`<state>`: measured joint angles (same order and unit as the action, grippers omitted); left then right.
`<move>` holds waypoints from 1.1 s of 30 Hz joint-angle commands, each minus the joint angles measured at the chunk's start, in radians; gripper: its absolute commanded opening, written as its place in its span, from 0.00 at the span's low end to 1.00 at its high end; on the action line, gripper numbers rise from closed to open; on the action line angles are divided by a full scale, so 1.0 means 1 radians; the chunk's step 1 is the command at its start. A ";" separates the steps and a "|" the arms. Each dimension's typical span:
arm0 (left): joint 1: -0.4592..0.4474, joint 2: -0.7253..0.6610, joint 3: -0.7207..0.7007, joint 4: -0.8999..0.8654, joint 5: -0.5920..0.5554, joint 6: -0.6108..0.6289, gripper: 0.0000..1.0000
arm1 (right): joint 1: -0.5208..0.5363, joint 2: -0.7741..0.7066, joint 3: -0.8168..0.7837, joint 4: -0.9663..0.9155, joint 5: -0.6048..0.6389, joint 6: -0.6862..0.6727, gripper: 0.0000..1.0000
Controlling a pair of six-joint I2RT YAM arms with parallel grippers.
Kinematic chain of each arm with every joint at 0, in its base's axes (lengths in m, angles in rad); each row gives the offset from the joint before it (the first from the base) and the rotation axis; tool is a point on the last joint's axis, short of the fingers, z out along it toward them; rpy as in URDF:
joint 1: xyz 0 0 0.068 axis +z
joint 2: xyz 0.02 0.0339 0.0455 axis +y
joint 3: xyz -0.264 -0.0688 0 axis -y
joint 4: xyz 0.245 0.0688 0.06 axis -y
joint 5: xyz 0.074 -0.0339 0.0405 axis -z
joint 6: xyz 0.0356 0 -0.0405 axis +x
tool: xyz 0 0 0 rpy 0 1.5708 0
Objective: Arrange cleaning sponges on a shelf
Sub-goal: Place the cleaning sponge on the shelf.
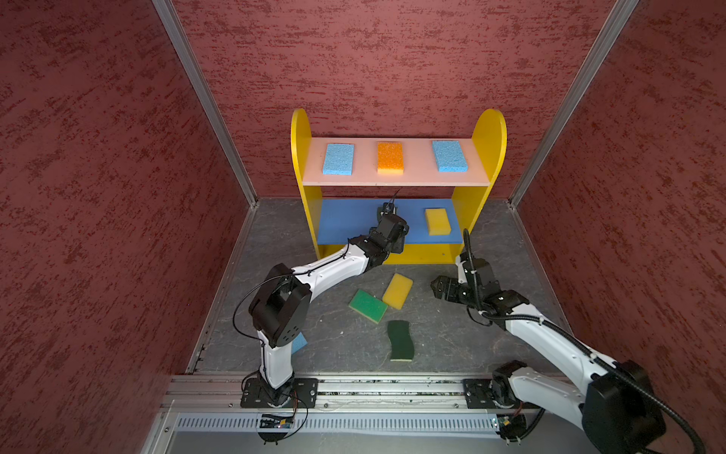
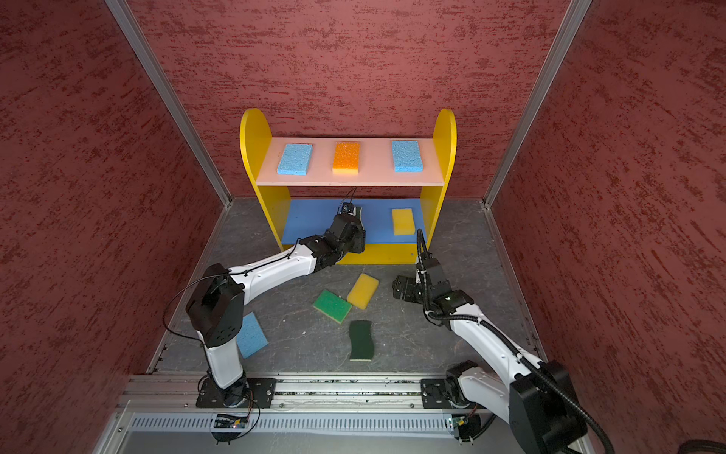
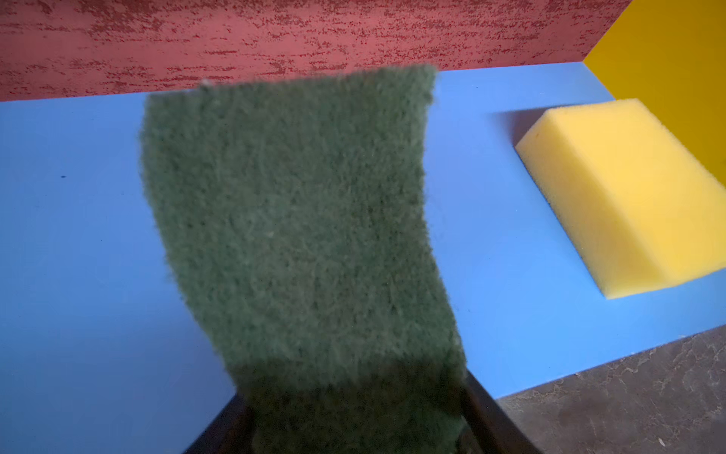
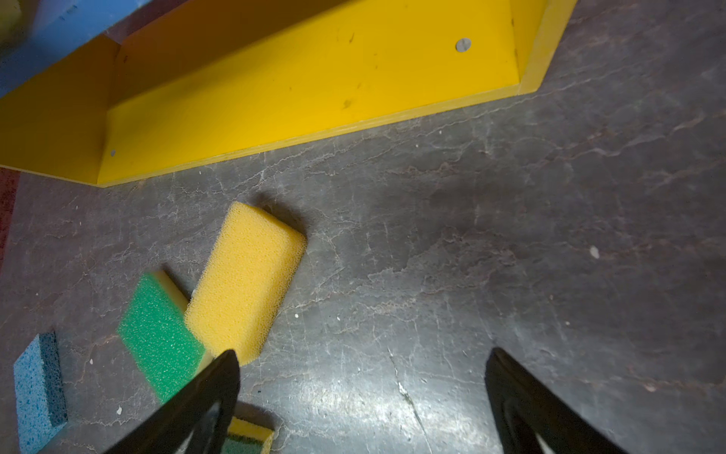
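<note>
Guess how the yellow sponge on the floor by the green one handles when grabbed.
Probably soft: the yellow sponge shows open-pored foam with rounded corners, so it should squash when squeezed. Likely light for its bulk. Lying flat, it should not roll, but a push would probably shove the bright green sponge abutting it.

blue sponge (image 1: 300,344) mostly hidden behind left arm (image 1: 275,310), dark green sponge (image 3: 298,236) blurred

The blue middle board (image 1: 345,224) is bare toward its left end. The white left arm (image 1: 334,267), holding a dark green scouring pad (image 3: 298,236), fills its middle, and a yellow foam sponge (image 1: 437,221) sits by its right end. On the grey stone-look floor (image 1: 491,338), a cluster of loose sponges (image 1: 377,310) clutters the middle, and its right edge is open.
</note>
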<state>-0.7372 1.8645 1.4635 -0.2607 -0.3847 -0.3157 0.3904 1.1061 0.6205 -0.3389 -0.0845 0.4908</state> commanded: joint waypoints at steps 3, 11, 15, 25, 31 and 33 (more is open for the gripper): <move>0.014 0.028 0.047 0.032 -0.023 0.007 0.66 | 0.007 0.020 0.056 0.034 -0.009 -0.026 0.98; 0.019 0.082 0.108 0.002 -0.022 0.006 0.66 | 0.007 0.035 0.052 0.047 -0.021 -0.018 0.98; 0.020 0.090 0.112 -0.003 -0.021 0.004 0.67 | 0.006 0.034 0.048 0.044 -0.020 -0.019 0.98; 0.013 0.082 0.106 -0.020 -0.014 -0.009 0.69 | 0.007 0.043 0.047 0.056 -0.029 -0.015 0.98; 0.017 0.093 0.130 -0.058 -0.024 -0.038 0.73 | 0.006 0.043 0.041 0.060 -0.033 -0.014 0.98; 0.017 0.096 0.136 -0.063 -0.022 -0.040 0.74 | 0.007 0.046 0.041 0.061 -0.035 -0.015 0.98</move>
<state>-0.7235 1.9438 1.5696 -0.2981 -0.3985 -0.3363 0.3904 1.1492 0.6537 -0.3088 -0.1093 0.4789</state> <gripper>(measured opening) 0.734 0.983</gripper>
